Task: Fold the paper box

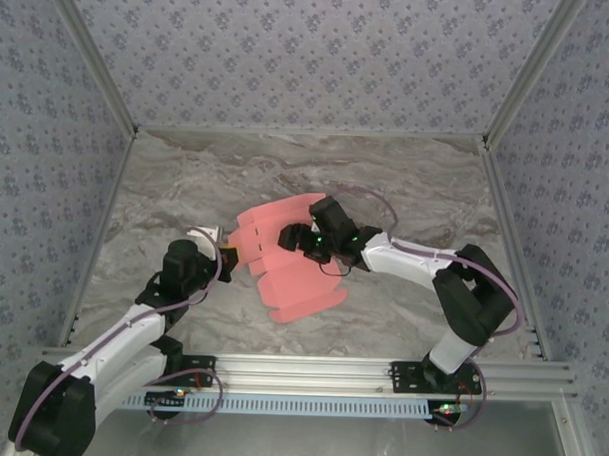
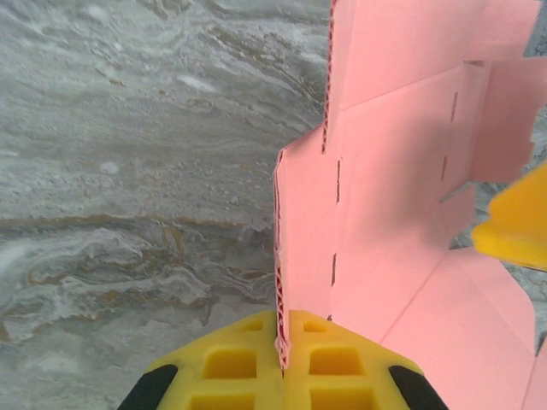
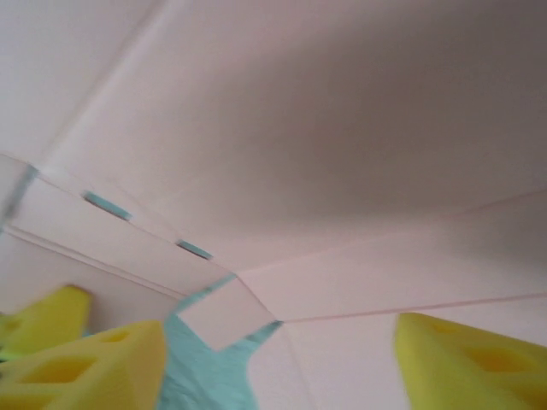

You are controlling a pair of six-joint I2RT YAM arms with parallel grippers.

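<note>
The paper box [image 1: 283, 277], a flat salmon-pink die-cut sheet partly lifted, lies near the middle of the marbled surface [image 1: 186, 184]. At the sheet's 9 o'clock edge the left pincer [image 1: 229, 251] is clenched on the card, its yellow fingers [image 2: 235, 363] pressed together around the thin edge. The right pincer [image 1: 302, 238], reaching in from 3 o'clock, hangs released over the sheet, fingers [image 3: 461, 363] spread wide.

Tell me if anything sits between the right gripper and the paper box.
Nothing visible does. The right gripper, jaws open, faces the paper box at close range, with bare pink card straight ahead. The left gripper is shut on the sheet's edge, off to one side, not in the way.
</note>
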